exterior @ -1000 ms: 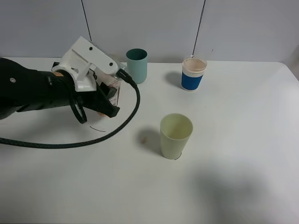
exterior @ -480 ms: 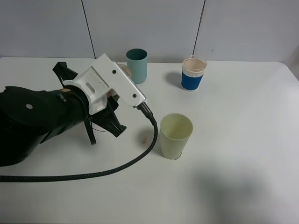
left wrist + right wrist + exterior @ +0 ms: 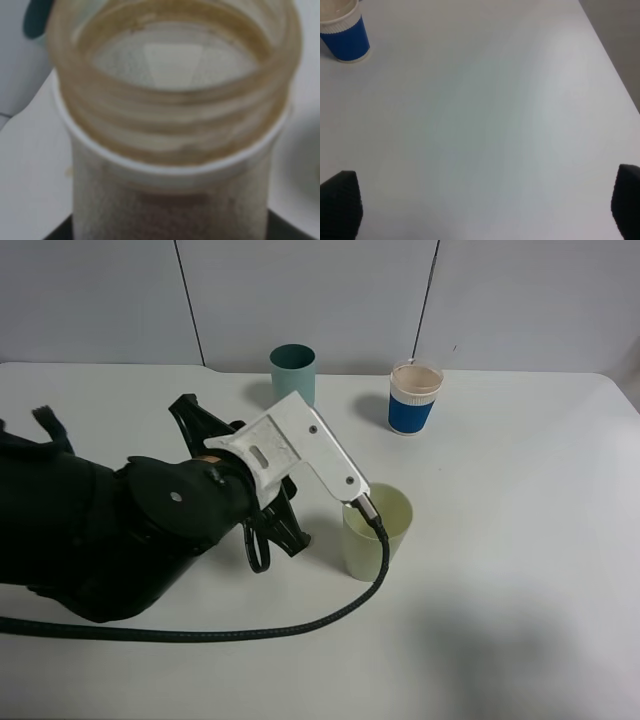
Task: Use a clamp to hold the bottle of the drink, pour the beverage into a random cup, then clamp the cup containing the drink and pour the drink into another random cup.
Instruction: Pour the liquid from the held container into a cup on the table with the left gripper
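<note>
The clear bottle (image 3: pixel 170 125) fills the left wrist view, its wide threaded neck open and close to the lens, the body below it brownish and blurred. My left gripper is shut on the bottle. In the high view both are hidden under the white camera mount (image 3: pixel 300 445) of the black-covered left arm (image 3: pixel 130 530), which hangs right beside and partly over the pale yellow-green cup (image 3: pixel 392 535). The blue-and-white cup (image 3: pixel 414 398) stands at the back right, also in the right wrist view (image 3: pixel 342 35). My right gripper (image 3: pixel 484 200) is open over bare table, its dark fingertips (image 3: pixel 340 202) far apart.
A teal straight-sided cup (image 3: pixel 293 375) stands at the back, behind the left arm. A black cable (image 3: pixel 300 625) loops from the camera mount across the white table (image 3: pixel 520 570) in front of the pale cup. A grey wall runs behind the table's far edge.
My left arm has travelled right and toward the front with the bottle, from near the teal cup to beside the pale yellow-green cup. The cups have not moved.
</note>
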`<state>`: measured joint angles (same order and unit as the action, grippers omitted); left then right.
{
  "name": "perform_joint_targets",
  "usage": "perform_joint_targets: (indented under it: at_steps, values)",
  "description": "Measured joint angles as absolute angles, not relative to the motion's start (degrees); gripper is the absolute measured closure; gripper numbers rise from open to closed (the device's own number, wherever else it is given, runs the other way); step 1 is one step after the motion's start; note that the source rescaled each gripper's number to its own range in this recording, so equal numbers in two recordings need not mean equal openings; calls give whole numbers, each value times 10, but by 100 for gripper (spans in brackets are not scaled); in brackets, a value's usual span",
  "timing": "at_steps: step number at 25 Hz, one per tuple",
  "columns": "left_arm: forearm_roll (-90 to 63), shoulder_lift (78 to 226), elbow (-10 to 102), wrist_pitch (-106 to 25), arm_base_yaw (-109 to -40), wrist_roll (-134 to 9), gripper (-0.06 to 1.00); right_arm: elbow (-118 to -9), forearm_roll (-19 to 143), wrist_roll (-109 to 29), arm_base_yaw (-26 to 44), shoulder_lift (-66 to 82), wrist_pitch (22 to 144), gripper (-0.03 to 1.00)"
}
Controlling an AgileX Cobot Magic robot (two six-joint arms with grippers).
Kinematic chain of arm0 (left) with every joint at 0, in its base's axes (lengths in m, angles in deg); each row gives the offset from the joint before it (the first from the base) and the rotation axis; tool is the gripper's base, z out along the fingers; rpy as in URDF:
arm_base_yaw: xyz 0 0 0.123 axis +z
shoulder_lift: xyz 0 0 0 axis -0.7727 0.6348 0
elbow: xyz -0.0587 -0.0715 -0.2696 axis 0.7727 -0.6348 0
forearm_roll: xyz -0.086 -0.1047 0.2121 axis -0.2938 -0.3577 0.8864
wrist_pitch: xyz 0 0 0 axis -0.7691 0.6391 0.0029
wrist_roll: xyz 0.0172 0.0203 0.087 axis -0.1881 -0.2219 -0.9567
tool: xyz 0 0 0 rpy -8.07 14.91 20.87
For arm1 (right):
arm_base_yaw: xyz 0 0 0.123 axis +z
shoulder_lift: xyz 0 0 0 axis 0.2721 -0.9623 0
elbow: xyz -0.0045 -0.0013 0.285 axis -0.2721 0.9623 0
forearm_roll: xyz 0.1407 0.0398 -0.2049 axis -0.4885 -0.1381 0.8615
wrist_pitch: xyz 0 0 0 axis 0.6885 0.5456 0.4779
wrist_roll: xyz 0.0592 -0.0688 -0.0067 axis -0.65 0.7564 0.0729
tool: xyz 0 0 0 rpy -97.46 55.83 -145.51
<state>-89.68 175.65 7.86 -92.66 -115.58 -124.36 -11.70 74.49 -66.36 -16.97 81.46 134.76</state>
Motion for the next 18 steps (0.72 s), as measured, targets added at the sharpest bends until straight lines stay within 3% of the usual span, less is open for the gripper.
perform_joint_targets:
  at_steps: [18]
  values:
    - [-932, 1834, 141, -944, -1180, -1404, 93, -117, 745, -664, -170, 815, 1348, -3]
